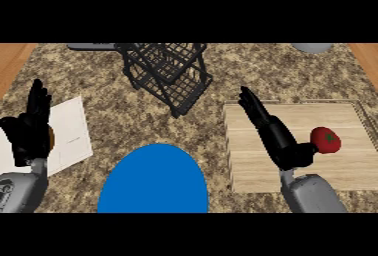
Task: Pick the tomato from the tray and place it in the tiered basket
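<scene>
Left hand (29,132) at left edge: fingers straight up, open, holding nothing, resting. White sheet (74,130) under it and just to its right. Blue plate (153,182) between both hands, toward lower edge. Basket (168,75) up and left of right hand's fingertips, well apart, tilted. Right hand (277,135) over tray (251,170): fingers straight, pointing up-left, grasping nothing. Tomato (325,139) on tray, just right of right hand's palm; whether touching, cannot tell.
</scene>
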Robot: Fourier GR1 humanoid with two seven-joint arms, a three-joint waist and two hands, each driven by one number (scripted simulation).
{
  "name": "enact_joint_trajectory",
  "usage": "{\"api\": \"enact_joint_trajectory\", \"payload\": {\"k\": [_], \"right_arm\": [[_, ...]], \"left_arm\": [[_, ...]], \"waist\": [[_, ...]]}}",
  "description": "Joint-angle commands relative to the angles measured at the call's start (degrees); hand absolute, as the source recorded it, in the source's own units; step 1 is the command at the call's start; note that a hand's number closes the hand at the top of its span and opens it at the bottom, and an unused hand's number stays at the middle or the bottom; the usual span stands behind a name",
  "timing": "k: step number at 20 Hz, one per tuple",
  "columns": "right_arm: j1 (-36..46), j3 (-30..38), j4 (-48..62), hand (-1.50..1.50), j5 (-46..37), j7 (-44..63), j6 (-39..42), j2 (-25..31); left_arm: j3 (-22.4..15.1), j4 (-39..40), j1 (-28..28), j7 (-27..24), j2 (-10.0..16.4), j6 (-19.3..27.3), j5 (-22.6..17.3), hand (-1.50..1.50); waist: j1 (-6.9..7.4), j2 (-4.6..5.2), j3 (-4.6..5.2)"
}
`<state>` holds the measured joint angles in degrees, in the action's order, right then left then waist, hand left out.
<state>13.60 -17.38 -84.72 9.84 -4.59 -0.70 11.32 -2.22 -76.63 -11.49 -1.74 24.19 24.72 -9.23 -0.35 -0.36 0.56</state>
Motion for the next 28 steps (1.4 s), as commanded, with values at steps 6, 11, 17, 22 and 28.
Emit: {"api": "enact_joint_trajectory", "payload": {"k": [6, 11, 17, 22, 28], "right_arm": [[6.8, 19.3, 8.2, -1.5, 0.6, 9.1, -15.9, 4.1], [10.4, 23.2, 17.9, -1.5, -0.6, 0.7, -20.3, 1.5], [9.8, 16.4, 9.8, -1.5, -12.2, 11.0, -20.7, 12.2], [13.6, 11.6, 9.6, -1.5, -20.8, 28.2, -11.0, 28.3], [15.9, 1.0, 6.6, -1.5, -24.1, 43.8, 10.4, 38.3]], "left_arm": [[-11.3, -3.1, 3.2, -4.4, -5.5, -15.1, -2.9, 0.0], [-14.7, -2.4, 5.1, -5.4, -8.4, -19.2, -4.0, 0.0], [-12.7, -2.0, 4.5, -4.3, -7.2, -20.2, -3.8, 0.0], [-13.2, -1.4, 3.7, -3.4, -8.2, -19.4, -3.4, 0.0], [-13.2, 0.0, 4.5, -5.3, -8.2, -20.4, -3.4, 0.0]], "waist": [[-0.49, 0.99, -0.38], [1.1, 0.76, -0.61], [-0.18, 0.01, -0.44], [-1.14, -0.54, 0.0], [-0.49, -0.4, 0.21]]}}
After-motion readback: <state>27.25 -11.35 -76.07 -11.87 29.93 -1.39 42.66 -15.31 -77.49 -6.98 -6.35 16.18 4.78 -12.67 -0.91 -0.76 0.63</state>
